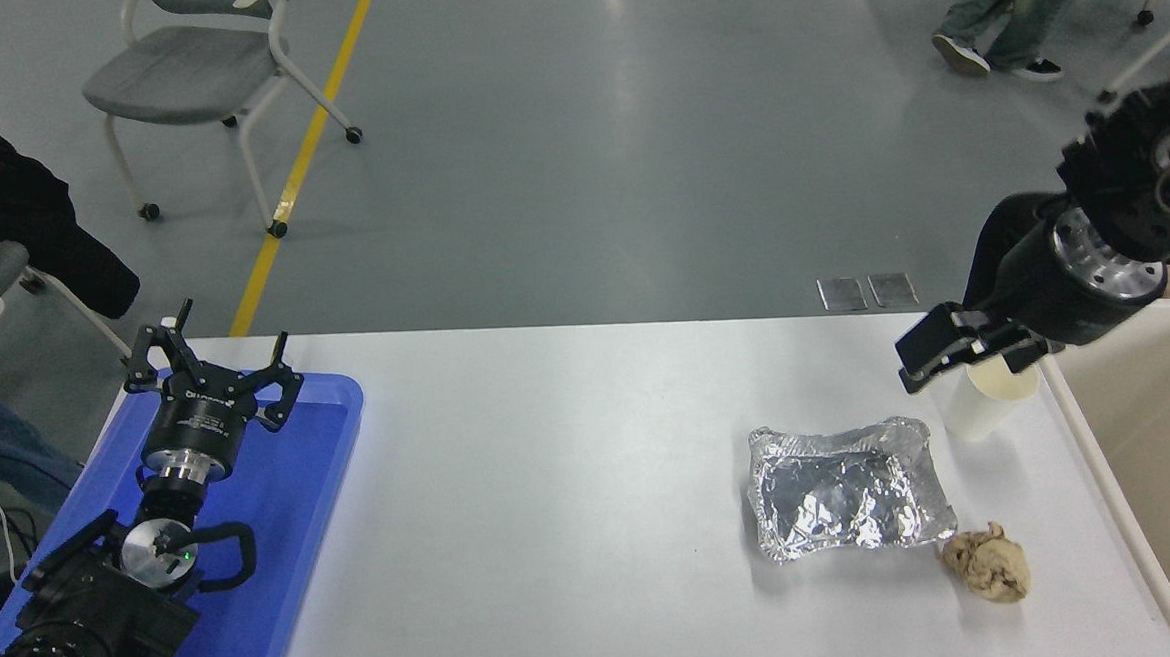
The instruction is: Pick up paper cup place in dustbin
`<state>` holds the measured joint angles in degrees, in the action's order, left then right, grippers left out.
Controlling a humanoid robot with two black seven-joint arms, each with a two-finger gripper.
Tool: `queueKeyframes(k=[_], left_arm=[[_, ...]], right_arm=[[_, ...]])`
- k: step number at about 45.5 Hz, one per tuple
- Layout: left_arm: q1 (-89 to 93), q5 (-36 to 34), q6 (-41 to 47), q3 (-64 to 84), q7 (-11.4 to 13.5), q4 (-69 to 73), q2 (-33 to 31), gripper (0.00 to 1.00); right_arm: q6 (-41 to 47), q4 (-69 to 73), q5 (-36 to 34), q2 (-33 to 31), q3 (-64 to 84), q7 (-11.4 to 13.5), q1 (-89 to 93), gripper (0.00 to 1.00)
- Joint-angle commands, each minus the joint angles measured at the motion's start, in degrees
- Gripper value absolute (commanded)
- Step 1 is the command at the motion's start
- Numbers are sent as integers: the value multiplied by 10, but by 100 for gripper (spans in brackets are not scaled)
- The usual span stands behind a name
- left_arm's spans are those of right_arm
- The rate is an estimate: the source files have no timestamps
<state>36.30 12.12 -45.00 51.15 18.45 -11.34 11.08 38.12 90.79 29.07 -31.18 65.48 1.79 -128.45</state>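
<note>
Beside the cream-beige plastic dustbin (1143,459), the right gripper (967,349) is hovering over the small white paper cup (979,403).
Its fingers are sitting spread, gripping nothing.

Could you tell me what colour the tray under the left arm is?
Blue tray, in the head view.

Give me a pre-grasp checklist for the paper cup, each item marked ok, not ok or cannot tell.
1. Paper cup upright on the table: ok.
2. Right gripper at the cup's rim: ok.
3. Jaws around the cup wall: cannot tell, the view overlaps them.
4. Foil tray and brown paper ball apart from the cup: ok.
5. Dustbin beside the cup, opening unobstructed: ok.
6. Left gripper parked over the blue tray: ok.
</note>
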Motion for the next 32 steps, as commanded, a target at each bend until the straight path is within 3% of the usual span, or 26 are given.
queueKeyframes(k=[1, 11, 19, 26, 32], left_arm=[[0, 0, 0, 0, 0, 0, 0, 100], [0, 0, 0, 0, 0, 0, 1, 100], [0, 0, 0, 0, 0, 0, 0, 100], [0, 0, 0, 0, 0, 0, 1, 100], [0, 0, 0, 1, 0, 0, 1, 100]], right_arm=[[34, 66, -84, 47, 74, 4, -99, 100], [67, 82, -147, 83, 75, 6, -134, 100], [66, 76, -154, 86, 74, 7, -133, 100], [60, 52, -134, 75, 79, 7, -119, 100], [29, -20, -71, 55, 76, 6, -62, 100]])
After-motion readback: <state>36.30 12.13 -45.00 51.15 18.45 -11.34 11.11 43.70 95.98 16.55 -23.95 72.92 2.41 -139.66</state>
